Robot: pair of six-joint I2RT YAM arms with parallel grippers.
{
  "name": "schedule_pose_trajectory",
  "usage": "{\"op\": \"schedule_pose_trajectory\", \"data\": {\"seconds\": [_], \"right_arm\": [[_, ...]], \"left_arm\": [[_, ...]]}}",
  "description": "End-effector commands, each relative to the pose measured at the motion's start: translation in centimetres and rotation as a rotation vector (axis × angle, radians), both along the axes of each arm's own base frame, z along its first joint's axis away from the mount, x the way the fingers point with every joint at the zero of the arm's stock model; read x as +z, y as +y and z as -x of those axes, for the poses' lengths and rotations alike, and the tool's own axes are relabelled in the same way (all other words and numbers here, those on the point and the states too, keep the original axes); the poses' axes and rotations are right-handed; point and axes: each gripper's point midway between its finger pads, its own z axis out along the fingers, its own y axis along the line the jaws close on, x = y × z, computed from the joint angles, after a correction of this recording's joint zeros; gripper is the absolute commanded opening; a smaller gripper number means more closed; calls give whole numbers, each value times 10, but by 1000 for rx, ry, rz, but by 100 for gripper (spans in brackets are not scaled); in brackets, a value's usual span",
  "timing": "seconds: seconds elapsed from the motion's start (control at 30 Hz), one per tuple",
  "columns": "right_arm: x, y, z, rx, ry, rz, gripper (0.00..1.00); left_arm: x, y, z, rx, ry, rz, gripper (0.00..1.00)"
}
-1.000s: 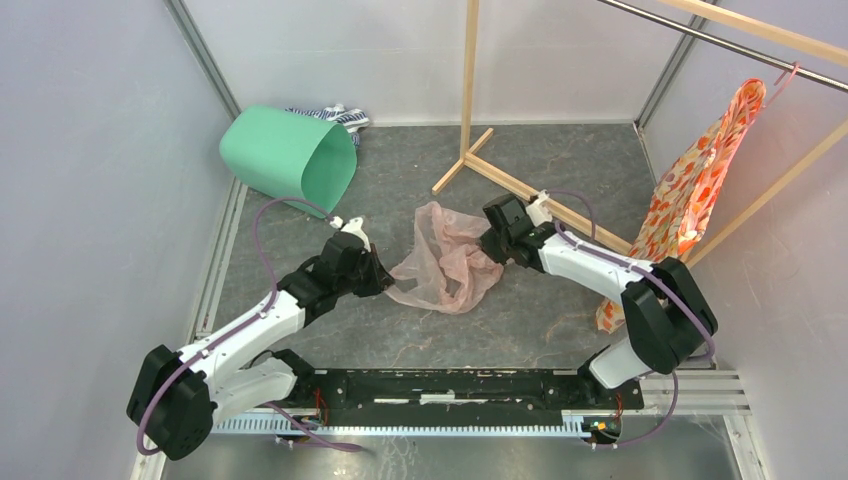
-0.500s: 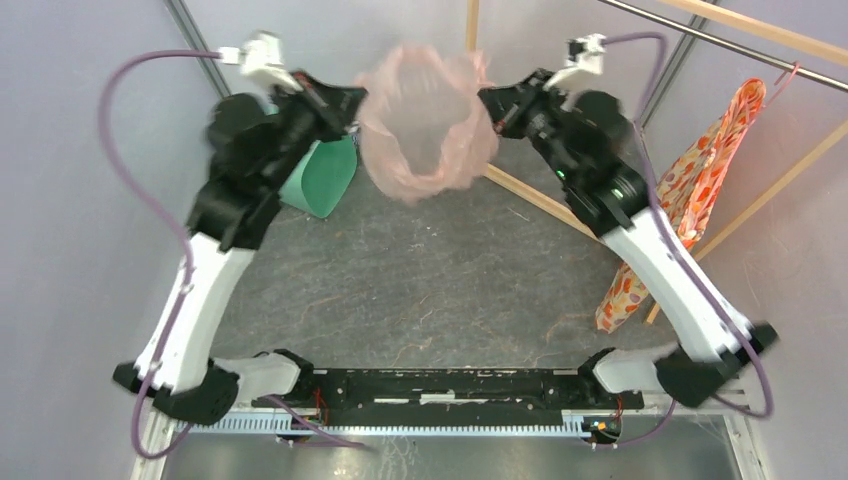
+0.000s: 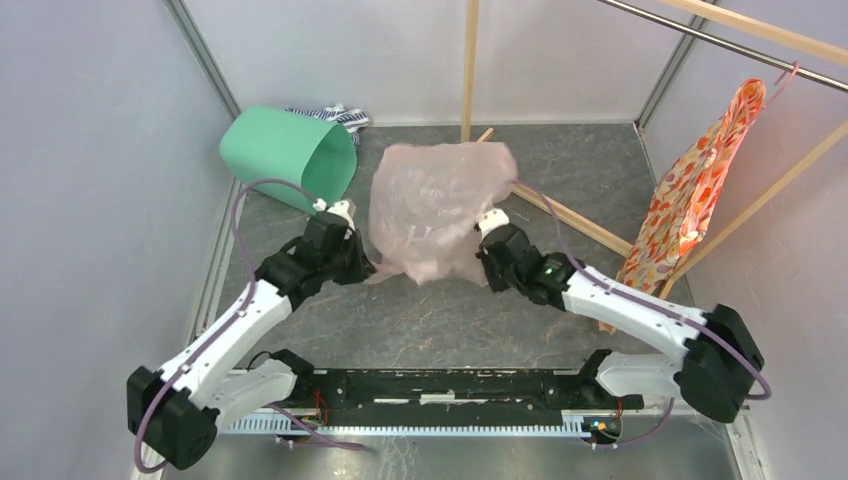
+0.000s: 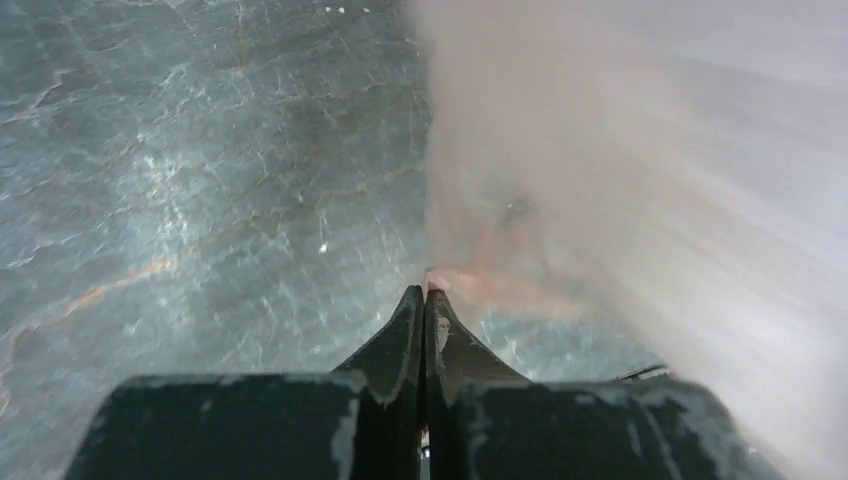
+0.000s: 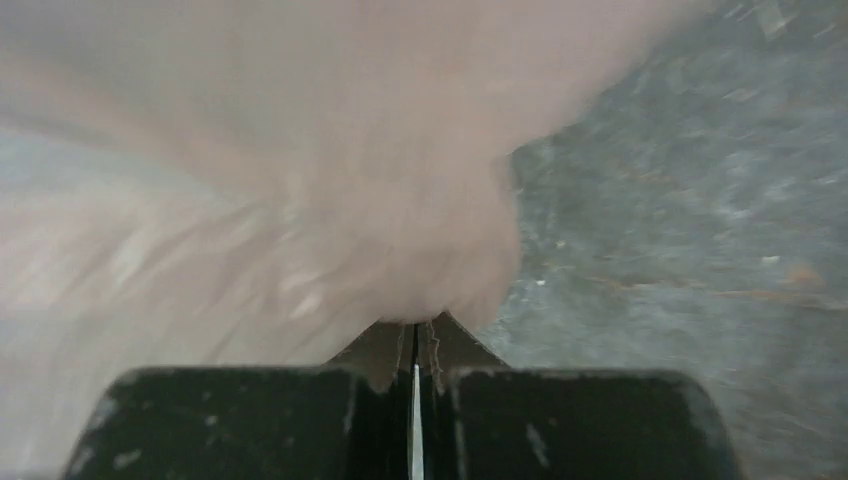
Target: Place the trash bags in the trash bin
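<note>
The pale pink trash bag (image 3: 432, 205) billows spread out above the floor between my two grippers. My left gripper (image 3: 362, 268) is shut on its lower left edge; the pink film (image 4: 480, 285) leaves the pinched fingertips in the left wrist view. My right gripper (image 3: 481, 268) is shut on its lower right edge; the blurred bag (image 5: 300, 200) covers the fingertips in the right wrist view. The mint-green trash bin (image 3: 290, 155) lies on its side at the back left, its mouth facing right toward the bag.
A blue-white striped cloth (image 3: 335, 115) lies behind the bin. A wooden rack (image 3: 470, 70) stands at the back, its base rail (image 3: 575, 215) running along the floor right of the bag. An orange floral garment (image 3: 695, 190) hangs at the right.
Both arms swung the bag up high from the floor, then came back down low. The bag now billows open and spread out instead of lying crumpled.
</note>
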Motion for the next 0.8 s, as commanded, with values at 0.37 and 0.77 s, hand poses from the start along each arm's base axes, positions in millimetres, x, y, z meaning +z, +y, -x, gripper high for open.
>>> {"op": "schedule_pose_trajectory", "data": {"seconds": [0.37, 0.77], "right_arm": [[361, 8, -28, 2, -722, -524, 0], [112, 3, -17, -8, -354, -261, 1]], "left_arm": [[323, 0, -32, 26, -694, 234, 2], [136, -1, -34, 50, -332, 91, 2]]}}
